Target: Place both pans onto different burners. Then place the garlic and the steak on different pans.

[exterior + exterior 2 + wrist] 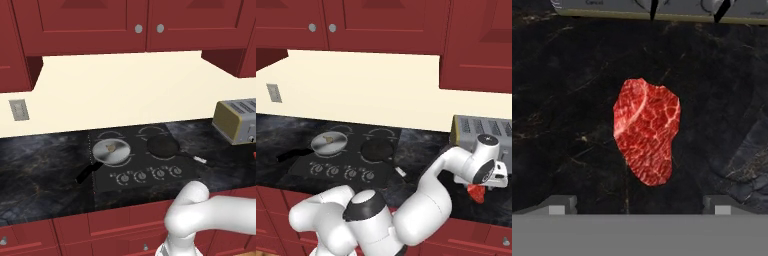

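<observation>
While the silver pan (112, 151) and the black pan (163, 146) each sit on a burner of the cooktop (145, 175), the garlic (112, 147) lies in the silver one. The steak (646, 131) lies flat on the dark desk (562, 100), at 6 o'clock from the toaster (481, 131). The claw (637, 206) hangs above it, jaws wide, holding nothing.

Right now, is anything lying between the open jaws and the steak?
No. In the hand view the steak lies flat on bare dark counter, with nothing between it and the two fingertips.
</observation>
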